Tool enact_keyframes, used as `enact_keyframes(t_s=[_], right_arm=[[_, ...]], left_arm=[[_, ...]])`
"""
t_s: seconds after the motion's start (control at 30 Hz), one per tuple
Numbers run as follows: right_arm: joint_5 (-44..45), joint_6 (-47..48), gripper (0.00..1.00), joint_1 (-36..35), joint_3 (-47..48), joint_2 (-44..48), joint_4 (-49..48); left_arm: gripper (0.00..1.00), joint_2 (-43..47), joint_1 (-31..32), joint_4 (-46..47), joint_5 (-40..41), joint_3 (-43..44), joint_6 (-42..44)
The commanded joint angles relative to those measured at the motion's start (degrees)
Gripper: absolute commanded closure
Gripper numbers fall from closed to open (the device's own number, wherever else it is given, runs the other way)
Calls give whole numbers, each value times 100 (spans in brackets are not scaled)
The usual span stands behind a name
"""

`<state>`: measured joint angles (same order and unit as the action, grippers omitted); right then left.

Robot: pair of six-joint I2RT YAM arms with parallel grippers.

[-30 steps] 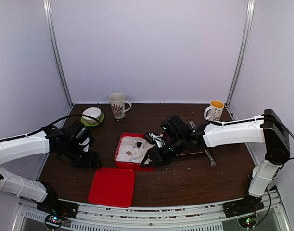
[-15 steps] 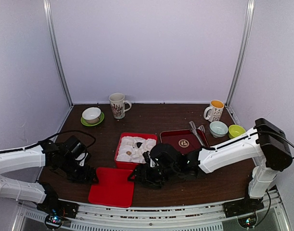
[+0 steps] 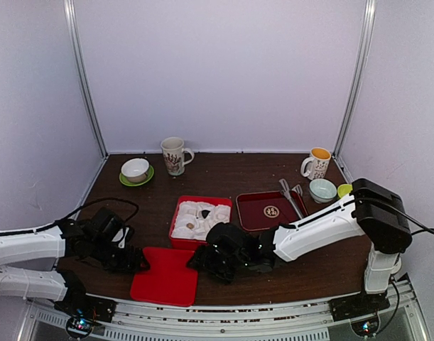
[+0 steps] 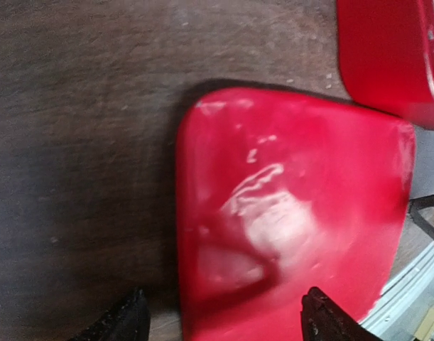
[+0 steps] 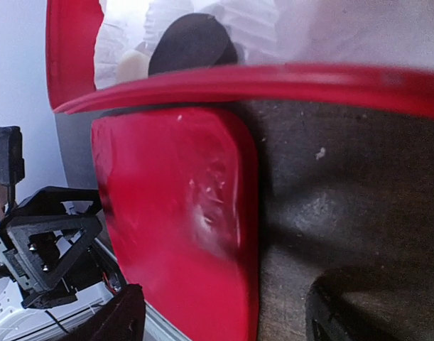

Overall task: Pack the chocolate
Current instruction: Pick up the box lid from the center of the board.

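Down in the overhead view, the chocolate (image 3: 191, 226) is sitting in the red box (image 3: 202, 199) at the centre of the desk (image 3: 231, 170), nestled in the white moulded insert (image 3: 188, 209). From up here it is showing as a small brown lump and a darker piece just above and to its right, both tiny against the white. The right wrist camera is looking in over the box's red rim (image 5: 309, 78) at the upper edge of its frame. There, one chocolate is showing as a dark rounded lump (image 5: 195, 42), with a cream-white piece (image 5: 133, 65) touching its left side. The red lid (image 3: 165, 275) is lying flat on the desk just below the box in the overhead view. The left pincer (image 3: 135, 259) is hanging at the lid's left edge with its fingers standing wide apart and gripping nothing. Its wrist view is showing the glossy lid (image 4: 288, 213) across the centre and right of the frame and the box's corner (image 4: 387, 50) at upper right. The right pincer (image 3: 202, 257) is hovering low at the lid's right edge, in front of the box, its fingers also spread wide and empty, with the lid (image 5: 181, 213) lying left of centre in its own view.
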<state>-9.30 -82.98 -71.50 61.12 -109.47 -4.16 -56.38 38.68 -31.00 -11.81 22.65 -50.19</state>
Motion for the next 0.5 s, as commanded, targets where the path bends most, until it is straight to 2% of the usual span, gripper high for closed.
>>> enact_keyframes(t_s=[0.0, 0.07, 0.27, 0.37, 0.47], right_arm=[[548, 30, 23, -30, 395, -144, 674], [407, 18, 24, -34, 478, -300, 606], [-411, -79, 28, -39, 558, -757, -806], [-561, 15, 30, -39, 270, -584, -1617], [-610, 67, 37, -75, 121, -373, -2029]], left_arm=[[26, -129, 13, 847, -570, -338, -269], [27, -258, 17, 1037, -741, -341, -265], [33, -461, 26, 1505, -1239, -312, -280], [35, 63, 34, 1077, -1096, -143, -273], [36, 802, 30, 491, -912, 26, -352]])
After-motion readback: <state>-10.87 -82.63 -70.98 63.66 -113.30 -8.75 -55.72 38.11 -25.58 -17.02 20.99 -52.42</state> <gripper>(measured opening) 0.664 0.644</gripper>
